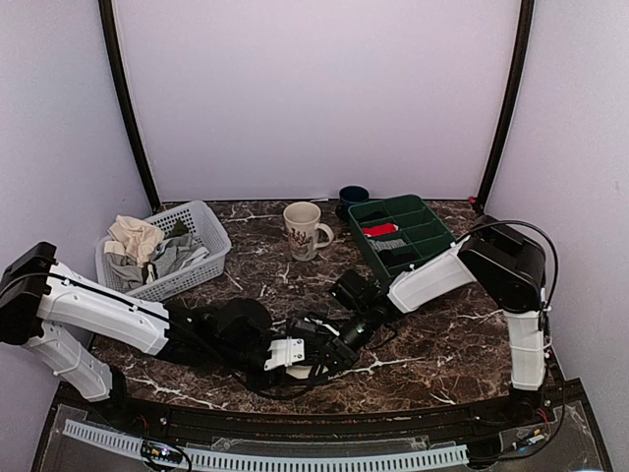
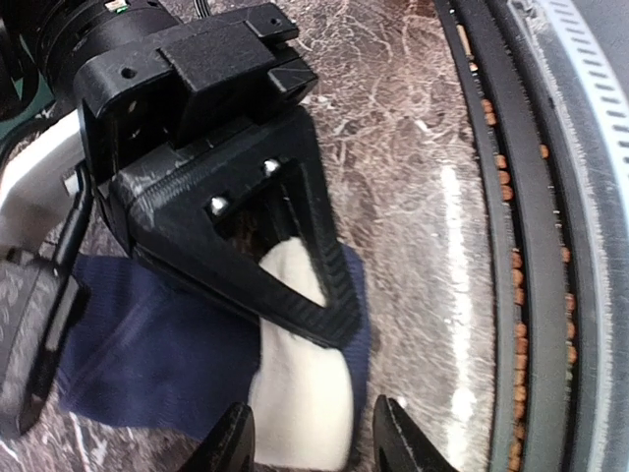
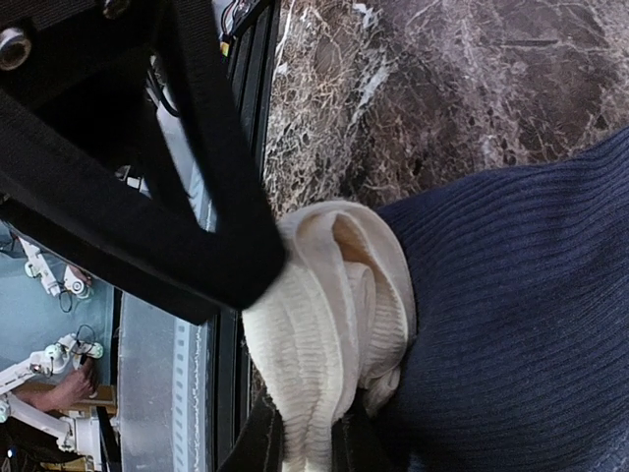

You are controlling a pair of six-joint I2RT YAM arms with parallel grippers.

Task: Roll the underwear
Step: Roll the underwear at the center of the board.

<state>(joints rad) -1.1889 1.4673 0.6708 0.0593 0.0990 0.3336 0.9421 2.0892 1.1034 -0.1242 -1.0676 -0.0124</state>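
The underwear (image 2: pixel 157 354) lies flat on the marbled worktop (image 2: pixel 413 147) close to its near edge, about midway between left and right, its cream waistband (image 3: pixel 334 305) curled into a small roll at one side. The right pincer (image 3: pixel 305 447) is pressed together, pinching that cream roll. The left pincer (image 2: pixel 314 442) has a finger on either side of the same roll; whether it grips cannot be told.
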